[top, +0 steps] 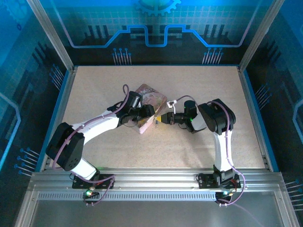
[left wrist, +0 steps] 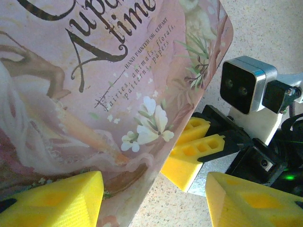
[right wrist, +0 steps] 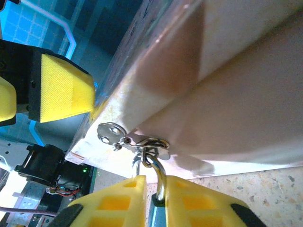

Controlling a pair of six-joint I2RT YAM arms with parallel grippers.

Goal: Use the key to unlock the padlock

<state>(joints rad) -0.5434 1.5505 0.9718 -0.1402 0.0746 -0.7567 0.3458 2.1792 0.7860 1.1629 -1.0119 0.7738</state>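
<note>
Padlock (right wrist: 154, 215) pinched in right jaws, shackle (right wrist: 161, 183) (thin metal) through tin (right wrist: 227, 109) hasp (right wrist: 142, 142).

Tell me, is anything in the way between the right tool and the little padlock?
No, nothing visible is in the way. The right tool is pinching the padlock, which hangs from the clasp on the pink tin.

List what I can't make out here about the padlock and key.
- Body of the padlock: right wrist view, pinched in the right gripper and cut off by the bottom edge; keyhole hidden.
- Where the key is: too small from above; the arms crowd the tin.
- The clasp: left wrist view, the tin's lid covers it.
</note>
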